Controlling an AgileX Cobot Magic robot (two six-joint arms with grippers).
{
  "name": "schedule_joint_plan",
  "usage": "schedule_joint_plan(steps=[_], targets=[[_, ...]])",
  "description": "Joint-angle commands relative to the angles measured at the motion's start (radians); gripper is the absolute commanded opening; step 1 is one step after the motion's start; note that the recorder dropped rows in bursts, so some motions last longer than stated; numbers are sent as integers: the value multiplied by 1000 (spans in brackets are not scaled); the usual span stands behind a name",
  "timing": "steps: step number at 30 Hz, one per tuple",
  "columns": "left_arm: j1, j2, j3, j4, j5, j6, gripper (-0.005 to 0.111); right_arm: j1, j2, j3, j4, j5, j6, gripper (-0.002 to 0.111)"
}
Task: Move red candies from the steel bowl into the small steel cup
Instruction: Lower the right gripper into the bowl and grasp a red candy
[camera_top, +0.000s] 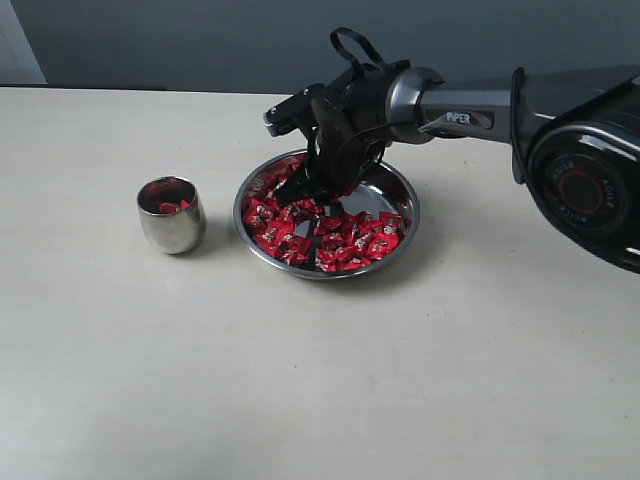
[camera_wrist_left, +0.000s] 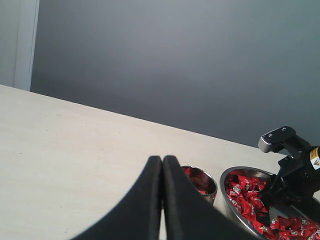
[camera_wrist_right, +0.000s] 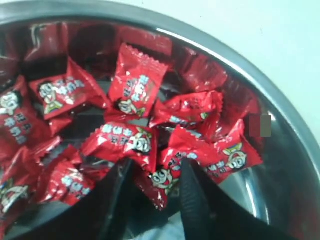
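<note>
The steel bowl sits mid-table, filled with red candies. To its left stands the small steel cup, with a few red candies showing inside. My right gripper reaches down into the bowl's far left part. In the right wrist view its fingers stand open among the red candies, one candy lying between them, close to the bowl's rim. My left gripper is shut on nothing, high over the table, short of the cup and the bowl.
The right arm stretches in from the right, above the table behind the bowl. Its gripper body also shows in the left wrist view, over the bowl. A grey wall runs behind the pale table.
</note>
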Motion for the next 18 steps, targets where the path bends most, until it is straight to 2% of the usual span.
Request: schedule_joint_plan(steps=[1, 4, 8, 18], targets=[[1, -5, 4, -10, -4, -1, 0, -8, 0, -2, 3, -9, 4, 32], [1, -5, 4, -10, -4, -1, 0, -8, 0, -2, 3, -8, 4, 25], [1, -5, 4, -10, -4, -1, 0, -8, 0, -2, 3, -6, 7, -1], [1, -5, 4, -10, -4, -1, 0, -8, -44, -2, 6, 32, 25, 0]])
